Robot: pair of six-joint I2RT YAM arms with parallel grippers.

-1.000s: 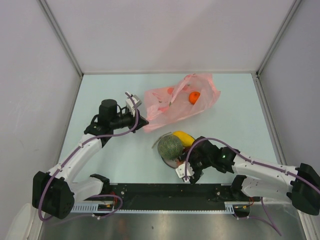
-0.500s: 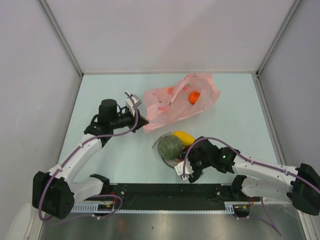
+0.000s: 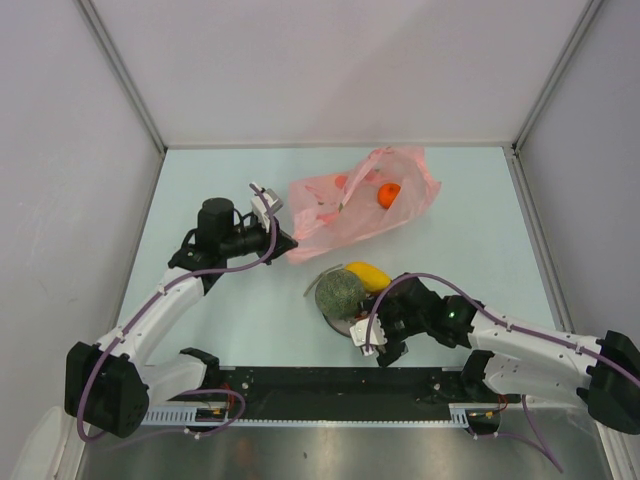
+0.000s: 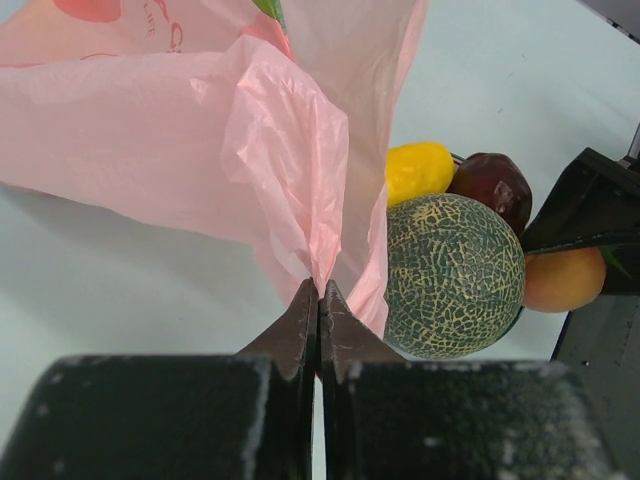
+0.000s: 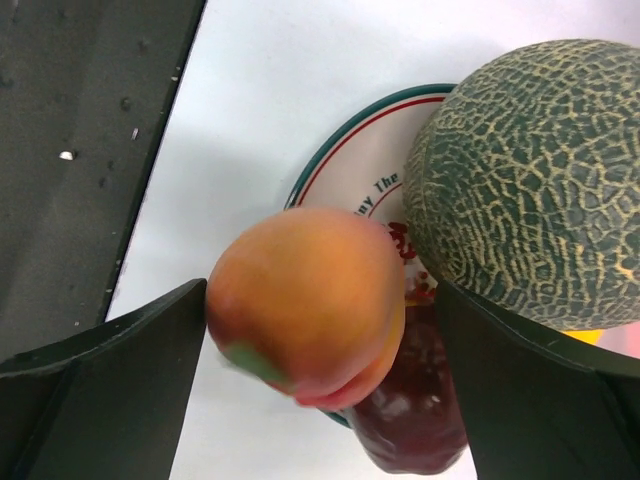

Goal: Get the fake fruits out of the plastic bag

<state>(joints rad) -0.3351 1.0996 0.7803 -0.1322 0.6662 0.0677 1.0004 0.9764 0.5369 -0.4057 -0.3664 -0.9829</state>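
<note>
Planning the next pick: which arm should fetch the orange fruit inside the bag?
Right, probably. The right gripper is open, the peach loose between its jaws over the plate. The left gripper is shut on the edge of the plastic bag, holding it.

A round white plate [image 5: 352, 160] with a green-and-red rim and red lettering lies near the pale blue counter's [image 3: 470, 250] near edge. Grey walls [image 3: 330, 70] enclose the left, far and right sides.
</note>
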